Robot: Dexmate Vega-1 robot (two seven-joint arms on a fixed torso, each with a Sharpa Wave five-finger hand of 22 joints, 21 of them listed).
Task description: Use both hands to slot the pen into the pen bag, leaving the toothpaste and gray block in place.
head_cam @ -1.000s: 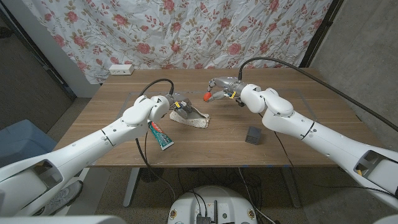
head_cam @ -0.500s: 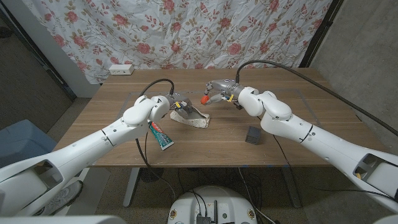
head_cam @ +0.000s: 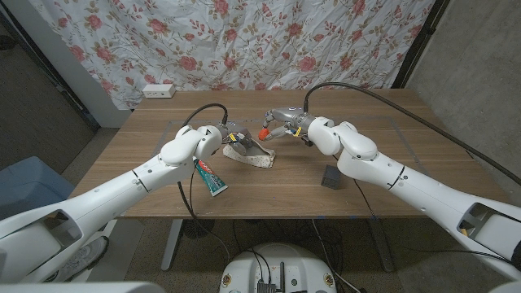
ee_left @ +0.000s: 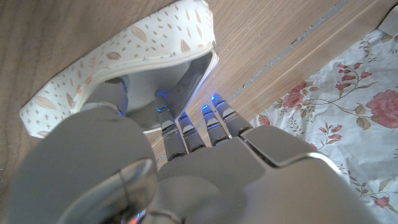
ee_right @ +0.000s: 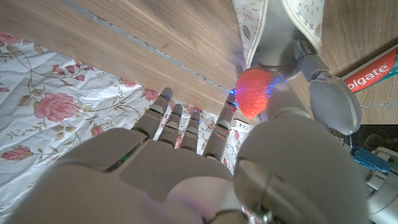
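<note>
**Pen tip closes in on the open pen bag**

Over the last second the right robot hand (head_cam: 281,122) has carried the pen (head_cam: 264,130) slightly leftward, to just above the pen bag's far end. The left robot hand (head_cam: 230,137), the bag, the toothpaste (head_cam: 209,177) and the gray block (head_cam: 332,176) have kept their places.

The pen shows mainly as a red-orange strawberry-shaped topper, textured with small dots in the right wrist view (ee_right: 255,93); its shaft is hidden by the fingers. The pen bag is cream with a small leaf print (ee_left: 118,53); it lies on the worktop with its mouth held open, showing a pale inside. The toothpaste tube lies flat just beside the bag on the near left, and the gray block sits well apart to the right.

The right robot hand pinches the pen between thumb and a finger, the other fingers (ee_right: 163,112) stretched forward, with the topper near the bag's mouth. The left robot hand grips the bag's rim, its fingers (ee_left: 186,134) reaching into the opening.
</note>
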